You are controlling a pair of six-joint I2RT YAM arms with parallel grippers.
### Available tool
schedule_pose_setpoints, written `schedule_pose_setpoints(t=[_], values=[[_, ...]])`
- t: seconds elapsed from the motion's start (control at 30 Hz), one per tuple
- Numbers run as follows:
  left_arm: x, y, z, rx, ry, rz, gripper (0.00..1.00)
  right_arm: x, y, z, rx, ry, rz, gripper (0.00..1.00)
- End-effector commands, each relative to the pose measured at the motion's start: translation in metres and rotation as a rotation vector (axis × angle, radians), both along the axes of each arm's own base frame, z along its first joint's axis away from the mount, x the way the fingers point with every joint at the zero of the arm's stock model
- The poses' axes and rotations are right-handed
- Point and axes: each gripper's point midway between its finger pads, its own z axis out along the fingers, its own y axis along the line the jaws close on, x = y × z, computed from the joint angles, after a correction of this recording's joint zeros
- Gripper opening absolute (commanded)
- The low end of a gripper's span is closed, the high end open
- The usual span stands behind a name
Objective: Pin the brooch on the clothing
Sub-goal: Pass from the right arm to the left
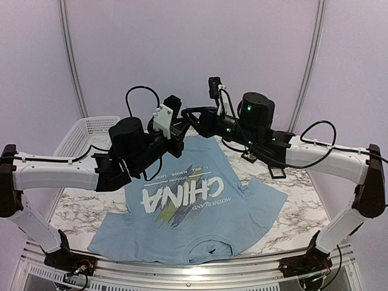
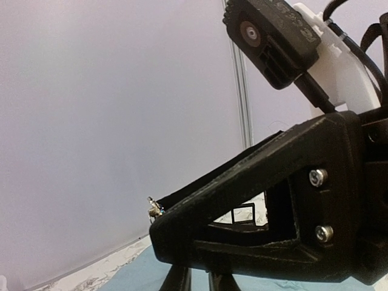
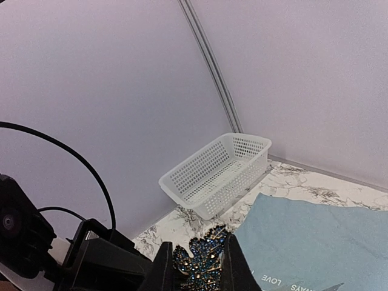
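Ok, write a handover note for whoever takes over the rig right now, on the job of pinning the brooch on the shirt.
Right gripper: shut on the brooch, a blue jewelled piece with gold edging, held in the air near the shirt's far edge.
Left gripper: raised close against the right one; nearly shut.
T-shirt: spread flat on the table, print up, neither gripper touching it.
Done: brooch picked up.
Left: bring it down and pin it to the fabric.

One shirt (image 1: 200, 224), one brooch (image 3: 203, 260), one basket (image 1: 82, 130), two black cases (image 1: 276, 172).
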Motion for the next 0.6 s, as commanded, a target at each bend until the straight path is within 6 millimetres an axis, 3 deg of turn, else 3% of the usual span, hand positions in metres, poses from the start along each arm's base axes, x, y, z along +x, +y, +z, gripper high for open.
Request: schedule_pose_setpoints(t=[0.0,0.1,0.4,0.47,0.57], values=[[-0.002,0.004,0.028,-0.067,-0.067,0.011,0.08,-0.004,0.008,0.013,0.025,-0.008,0.023,0.02],[-0.003,0.006,0.028,-0.062,-0.076,0.011,0.00,-0.003,0.009,0.013,0.025,-0.008,0.027,0.02],[-0.004,0.012,0.027,-0.068,-0.085,0.028,0.00,-0.004,0.011,0.012,0.023,-0.008,0.034,0.03],[-0.003,0.015,0.025,-0.060,-0.087,0.041,0.00,-0.005,0.011,0.013,0.020,-0.014,0.036,0.08],[-0.002,0.021,0.018,-0.024,-0.102,0.077,0.00,-0.008,0.006,0.017,0.012,-0.041,0.029,0.28]])
